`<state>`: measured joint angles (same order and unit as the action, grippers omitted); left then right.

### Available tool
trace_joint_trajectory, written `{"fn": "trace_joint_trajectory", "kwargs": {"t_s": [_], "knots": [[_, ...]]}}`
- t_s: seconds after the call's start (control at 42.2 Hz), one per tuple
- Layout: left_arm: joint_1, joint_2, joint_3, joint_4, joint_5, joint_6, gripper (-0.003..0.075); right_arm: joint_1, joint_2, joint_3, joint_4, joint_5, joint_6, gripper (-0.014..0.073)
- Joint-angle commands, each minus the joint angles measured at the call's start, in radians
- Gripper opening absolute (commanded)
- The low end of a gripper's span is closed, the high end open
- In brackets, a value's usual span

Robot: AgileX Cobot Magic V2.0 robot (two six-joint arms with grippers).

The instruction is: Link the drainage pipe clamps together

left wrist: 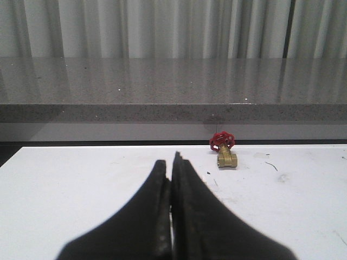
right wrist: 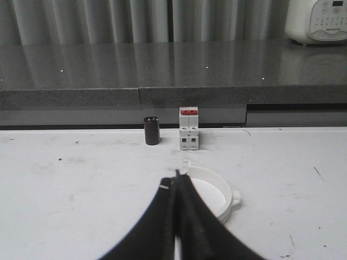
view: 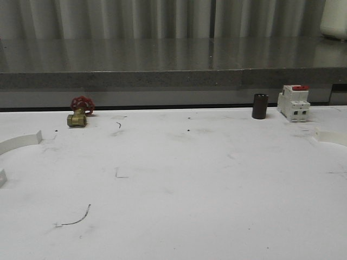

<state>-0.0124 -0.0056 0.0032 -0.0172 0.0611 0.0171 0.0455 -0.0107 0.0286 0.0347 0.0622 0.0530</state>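
Left gripper: fingers pressed together, tips pointing at 12 o'clock, level above table. Right gripper: fingers likewise closed, tips at 12 o'clock, nothing held.

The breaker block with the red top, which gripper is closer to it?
Right. The right gripper faces the breaker block across a clamp half. The left gripper is over by the brass valve.

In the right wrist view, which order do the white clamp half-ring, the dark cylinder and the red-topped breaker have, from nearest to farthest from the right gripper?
1. Clamp half-ring, just beyond the right gripper fingertips.
2 and 3. Dark cylinder and breaker, side by side at the table's far edge; too close to rank.
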Motion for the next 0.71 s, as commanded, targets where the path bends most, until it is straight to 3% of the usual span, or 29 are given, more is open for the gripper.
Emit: {"fn": "trace_joint_trajectory", "kwargs": {"t_s": [0.0,0.687], "knots": [[-0.007,-0.009,0.024,-0.009,-0.083,-0.003,-0.0020,-0.005,-0.016,-0.005,-0.010,-0.083,-0.008,-0.0069],[-0.007,-0.009,0.024,-0.009,-0.116,-0.003,-0.0020,-0.005,-0.016,-0.006,-0.010,-0.092,-0.008,-0.0069]]}}
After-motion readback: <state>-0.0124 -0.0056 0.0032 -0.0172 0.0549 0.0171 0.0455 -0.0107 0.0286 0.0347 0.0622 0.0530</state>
